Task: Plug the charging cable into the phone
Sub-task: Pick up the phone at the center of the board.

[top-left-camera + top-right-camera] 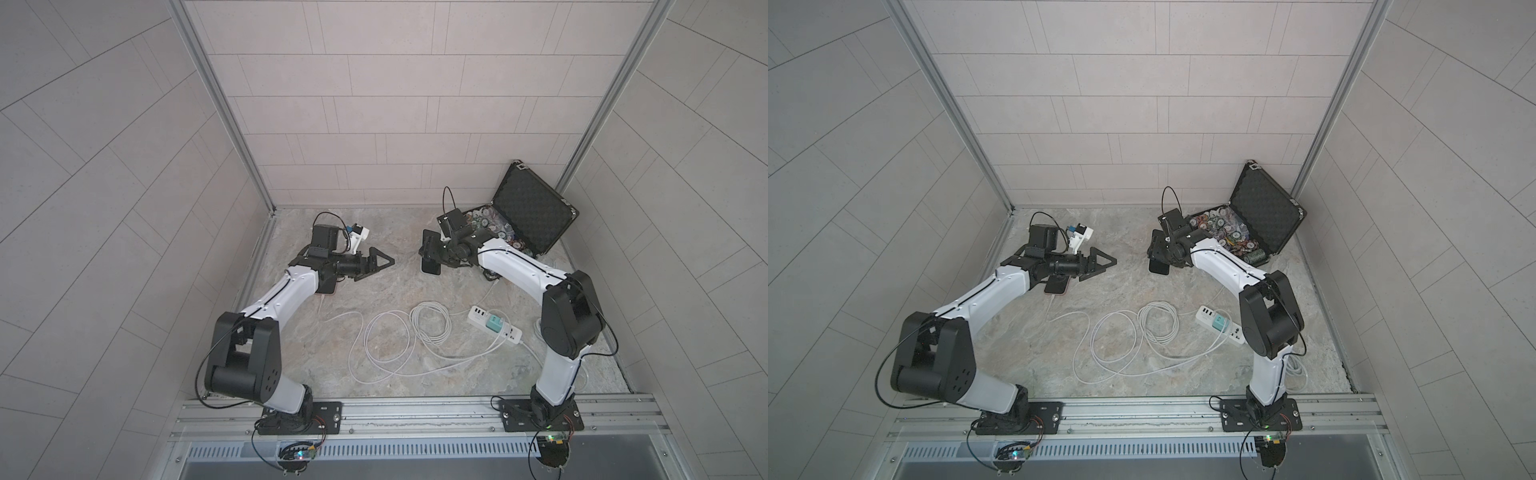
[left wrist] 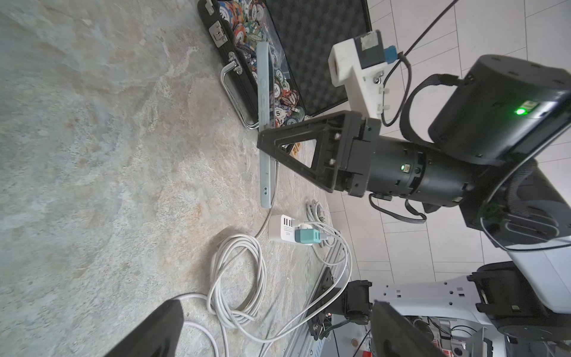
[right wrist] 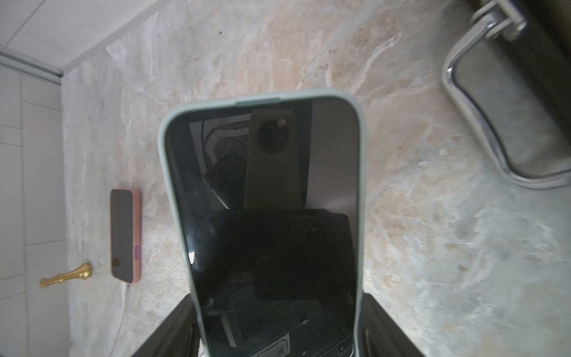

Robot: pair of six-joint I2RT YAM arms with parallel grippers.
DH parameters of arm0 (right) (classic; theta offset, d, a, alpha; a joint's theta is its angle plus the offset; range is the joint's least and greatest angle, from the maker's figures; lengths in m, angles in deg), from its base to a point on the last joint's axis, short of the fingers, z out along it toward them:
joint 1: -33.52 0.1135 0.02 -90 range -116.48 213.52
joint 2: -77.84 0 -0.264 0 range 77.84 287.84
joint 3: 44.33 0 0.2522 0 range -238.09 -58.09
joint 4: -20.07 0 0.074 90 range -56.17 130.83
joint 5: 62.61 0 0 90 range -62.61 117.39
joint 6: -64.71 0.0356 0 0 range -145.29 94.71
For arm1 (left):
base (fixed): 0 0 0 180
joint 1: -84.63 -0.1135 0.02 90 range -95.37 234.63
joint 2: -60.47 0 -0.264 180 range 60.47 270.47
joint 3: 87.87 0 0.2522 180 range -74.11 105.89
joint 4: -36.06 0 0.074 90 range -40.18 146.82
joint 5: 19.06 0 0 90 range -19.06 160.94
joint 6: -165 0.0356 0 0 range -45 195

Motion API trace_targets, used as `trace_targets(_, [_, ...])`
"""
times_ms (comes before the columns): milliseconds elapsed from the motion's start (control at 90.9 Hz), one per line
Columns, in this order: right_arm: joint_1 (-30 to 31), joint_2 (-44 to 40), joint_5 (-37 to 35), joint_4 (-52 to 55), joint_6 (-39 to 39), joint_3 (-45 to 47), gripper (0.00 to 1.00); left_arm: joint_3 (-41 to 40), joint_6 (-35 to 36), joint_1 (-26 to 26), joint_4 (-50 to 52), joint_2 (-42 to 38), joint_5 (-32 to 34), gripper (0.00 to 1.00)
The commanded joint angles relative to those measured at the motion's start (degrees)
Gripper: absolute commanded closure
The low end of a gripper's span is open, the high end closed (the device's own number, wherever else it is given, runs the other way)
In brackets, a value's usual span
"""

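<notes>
1. Red phone (image 3: 125,235) lies flat, screen up, near the left wall (image 3: 31,185) with its long edge parallel to it. In both top views the left wrist partly covers it.
2. Cable (image 1: 390,332) lies in loose loops mid-table. One strand reaches the red phone's near end, but I cannot tell whether the plug is seated. The adapter (image 1: 494,325) sits in the strip (image 1: 478,314).
3. Left gripper (image 1: 378,266) hovers just past the red phone, jaws spread wide and empty.
4. Right gripper (image 3: 278,299) pinches a green phone (image 3: 265,201) by its long edges, beside the open case (image 1: 532,208).
5. Bare table (image 1: 407,232) separates the grippers.
</notes>
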Motion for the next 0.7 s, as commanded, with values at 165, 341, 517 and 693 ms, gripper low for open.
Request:
trace_targets(165, [1.32,-0.75,3.97,-3.93,3.90,-2.15,0.28,0.49,0.73,2.55,-1.20,4.07,1.79,0.05])
trace_targets(341, [2.30,-0.27,6.80,-5.07,4.69,-2.82,0.28,1.55,1.84,3.97,-1.06,5.49,1.41,0.10])
trace_targets(517, [2.36,0.93,3.59,-2.28,2.01,-3.25,0.28,2.77,4.22,3.65,2.35,4.27,6.23,0.08])
trace_targets(693, [3.54,4.24,2.13,-2.63,1.63,-4.07,0.27,2.34,4.21,2.27,2.76,3.62,7.68,0.08])
